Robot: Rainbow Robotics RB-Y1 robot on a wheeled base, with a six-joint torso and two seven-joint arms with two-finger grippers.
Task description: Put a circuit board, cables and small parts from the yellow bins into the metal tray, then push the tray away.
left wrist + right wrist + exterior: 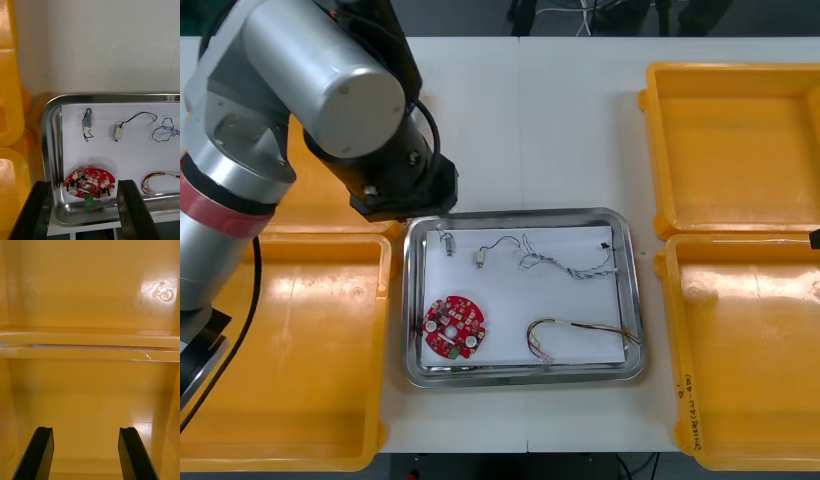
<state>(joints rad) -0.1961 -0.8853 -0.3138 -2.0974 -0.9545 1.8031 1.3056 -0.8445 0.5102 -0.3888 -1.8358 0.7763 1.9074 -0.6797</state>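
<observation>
Left end effector (84, 183) open, empty, at metal tray (112, 98) rim; we judged low, square push best. Right end effector (86, 429) hung open, empty, over yellow bin (90, 296).

Left arm (300, 80) of silver-grey cylindrical links, red band (215, 205), black wrist housing (405, 180), black cable (254, 290), flat black fingers (131, 210).

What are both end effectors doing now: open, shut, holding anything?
Left end effector: open, empty, over the metal tray's rim.
Right end effector: open, empty, over a yellow bin.

Red circuit board (452, 327), yellow bins (735, 130), white-lined tray (510, 300)
</observation>
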